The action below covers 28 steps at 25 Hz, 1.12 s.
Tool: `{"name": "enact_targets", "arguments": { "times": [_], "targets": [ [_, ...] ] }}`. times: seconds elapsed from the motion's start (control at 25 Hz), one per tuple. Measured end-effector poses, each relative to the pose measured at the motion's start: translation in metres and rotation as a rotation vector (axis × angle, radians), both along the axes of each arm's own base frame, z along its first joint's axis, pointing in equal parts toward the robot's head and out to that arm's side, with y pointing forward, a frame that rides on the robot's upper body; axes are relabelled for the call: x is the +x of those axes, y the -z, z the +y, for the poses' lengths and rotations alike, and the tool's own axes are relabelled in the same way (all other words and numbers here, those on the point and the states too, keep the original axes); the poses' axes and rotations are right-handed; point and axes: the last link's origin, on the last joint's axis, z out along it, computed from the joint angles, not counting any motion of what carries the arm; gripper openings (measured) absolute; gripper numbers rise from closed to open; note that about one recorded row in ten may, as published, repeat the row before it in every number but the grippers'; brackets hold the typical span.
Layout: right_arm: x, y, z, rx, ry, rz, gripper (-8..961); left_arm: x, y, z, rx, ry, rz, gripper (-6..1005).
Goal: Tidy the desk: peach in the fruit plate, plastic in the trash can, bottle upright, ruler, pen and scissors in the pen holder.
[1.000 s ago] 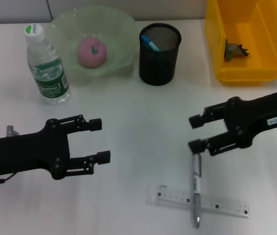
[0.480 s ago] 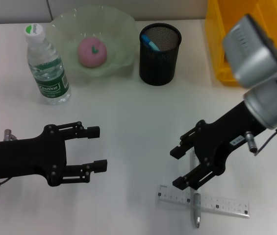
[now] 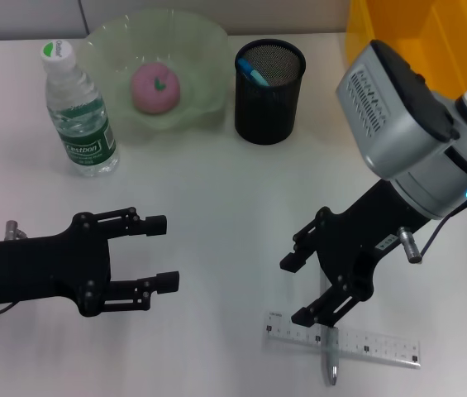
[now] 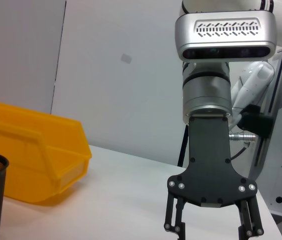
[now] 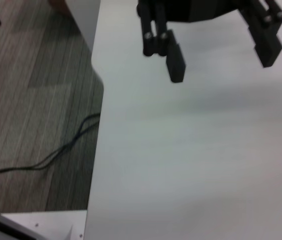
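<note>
A silver pen (image 3: pixel 331 357) lies across a clear ruler (image 3: pixel 374 342) at the table's front right. My right gripper (image 3: pixel 293 289) is open, just left of the pen and above the ruler's left end. It also shows in the left wrist view (image 4: pixel 209 227). My left gripper (image 3: pixel 164 252) is open and empty at the front left, and it shows in the right wrist view (image 5: pixel 219 55). A pink peach (image 3: pixel 156 87) lies in the green plate (image 3: pixel 200 41). The bottle (image 3: pixel 77 112) stands upright. A blue item sticks out of the black mesh pen holder (image 3: pixel 269 91).
The yellow bin (image 3: pixel 390 21) at the back right is largely hidden behind my right arm; part of its inside is visible. The left wrist view also shows the bin (image 4: pixel 31 155). The table's edge (image 5: pixel 96 125) and the floor with cables show in the right wrist view.
My right arm has swung forward and down, bringing its open gripper from beside the pen's top to the ruler's left end. My left gripper has drifted slightly to the front.
</note>
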Motion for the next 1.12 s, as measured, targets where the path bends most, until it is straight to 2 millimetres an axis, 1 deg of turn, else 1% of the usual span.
{"name": "enact_targets", "arguments": {
  "times": [0.24, 0.44, 0.6, 1.12],
  "targets": [
    [-0.003, 0.001, -0.001, -0.01, -0.032, -0.014, 735, 0.0, 0.0, 0.0, 0.001, -0.001, 0.002, 774],
    [-0.003, 0.005, -0.004, -0.029, -0.05, -0.065, 735, -0.001, -0.001, 0.0, 0.002, -0.002, 0.003, 774],
    [-0.004, 0.012, -0.007, -0.046, -0.073, -0.106, 735, -0.002, -0.002, 0.0, 0.002, -0.003, 0.003, 774],
    [-0.003, 0.033, -0.015, -0.055, -0.141, -0.142, 734, -0.002, -0.002, -0.001, -0.011, -0.009, 0.005, 774]
  ]
}}
